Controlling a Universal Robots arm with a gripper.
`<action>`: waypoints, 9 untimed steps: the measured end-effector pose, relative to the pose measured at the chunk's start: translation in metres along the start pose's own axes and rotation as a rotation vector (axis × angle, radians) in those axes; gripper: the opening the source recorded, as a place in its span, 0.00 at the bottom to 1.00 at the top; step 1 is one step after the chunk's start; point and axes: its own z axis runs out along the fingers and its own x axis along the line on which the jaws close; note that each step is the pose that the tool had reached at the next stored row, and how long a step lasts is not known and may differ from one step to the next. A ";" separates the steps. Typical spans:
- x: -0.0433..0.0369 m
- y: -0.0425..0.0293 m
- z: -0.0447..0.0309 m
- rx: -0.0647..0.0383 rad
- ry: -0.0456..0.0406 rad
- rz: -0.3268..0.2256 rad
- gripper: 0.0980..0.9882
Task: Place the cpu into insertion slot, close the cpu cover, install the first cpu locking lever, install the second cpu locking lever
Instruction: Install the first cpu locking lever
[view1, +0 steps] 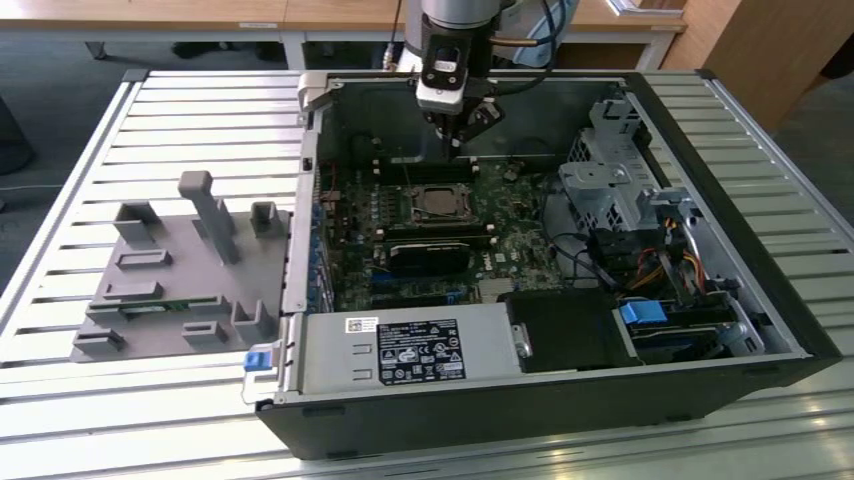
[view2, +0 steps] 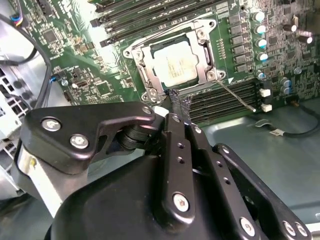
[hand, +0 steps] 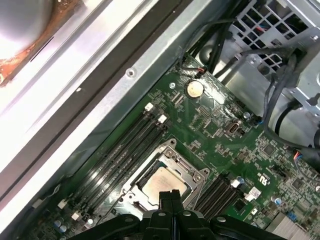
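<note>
Jaws together, 2 black fingers (view2: 172, 150) pressed flat against each other, nothing visible between them. gripper (view2: 179, 100) points down into the open PC case (view1: 534, 415), tips right at the edge of the CPU socket; can't tell if they touch the board.

Just past the tips: the cpu (view2: 175, 65), silver-grey top up, seated in the insertion slot (view2: 146, 72). The cpu cover (view2: 207, 52) lies flat around it, chip showing through the window. In the first wrist view the same stack sits directly ahead of the tips, gripper (hand: 170, 195), cpu (hand: 161, 181), cover (hand: 172, 159).

Beside the tips: 1 thin metal locking lever (view2: 239, 96) angles out from the socket corner across the black memory slots (view2: 225, 102). It isn't tucked against the cover frame. Can't tell the state of the 2nd lever.

Further out on the green motherboard (hand: 220, 135): a 2nd bank of memory slots (hand: 120, 155) on the far side of the socket, and a coin cell battery (hand: 194, 89) near the board's edge.

In the exterior view the gripper (view1: 457, 148) hangs just behind the socket. Farther off in the case are the labelled power supply (view1: 400, 350) and the metal drive cage (view1: 607, 190). Well apart, outside the case, a grey parts fixture (view1: 174, 270) sits on the slatted table (view1: 134, 430).
</note>
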 end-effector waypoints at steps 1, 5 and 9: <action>0.0000 0.0000 0.0000 -0.001 0.0002 -0.011 0.03; 0.0000 0.0000 0.0000 -0.002 0.0010 -0.048 0.03; 0.0000 0.0000 0.0000 -0.004 0.0017 -0.081 0.03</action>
